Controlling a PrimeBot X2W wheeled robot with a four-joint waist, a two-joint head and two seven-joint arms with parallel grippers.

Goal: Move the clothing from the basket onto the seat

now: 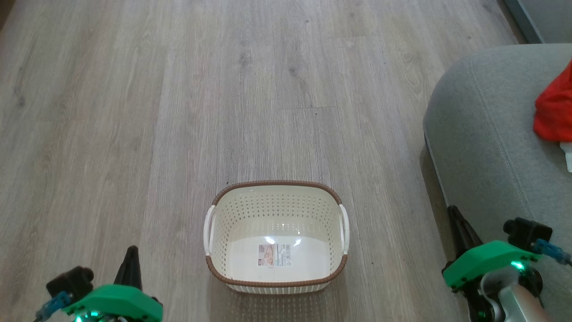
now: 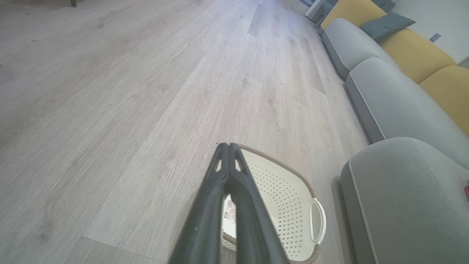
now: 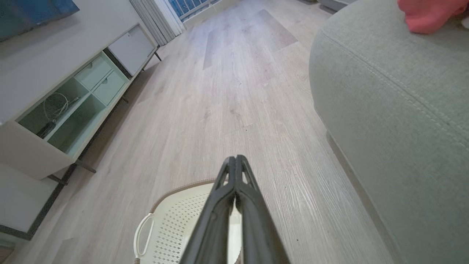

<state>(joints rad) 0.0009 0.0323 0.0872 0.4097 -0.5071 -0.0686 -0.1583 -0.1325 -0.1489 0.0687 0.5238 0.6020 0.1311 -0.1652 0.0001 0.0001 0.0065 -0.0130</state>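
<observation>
Oval cream-white perforated plastic basket (image 1: 277, 210) on floor, no garment inside. Bright red soft fabric clothing (image 1: 553, 112) lies on large grey upholstered seat (image 1: 482, 134). Left gripper (image 2: 228, 146), right gripper (image 3: 235, 158): fingers pressed together, holding nothing. Likely risk: right arm, close beside seat corner, snags upholstery or drags clothing off if swung.

Nothing legible is showing.
A sticker (image 1: 274, 255) is sitting inside the basket (image 1: 277, 183), its print too small to read.
</observation>
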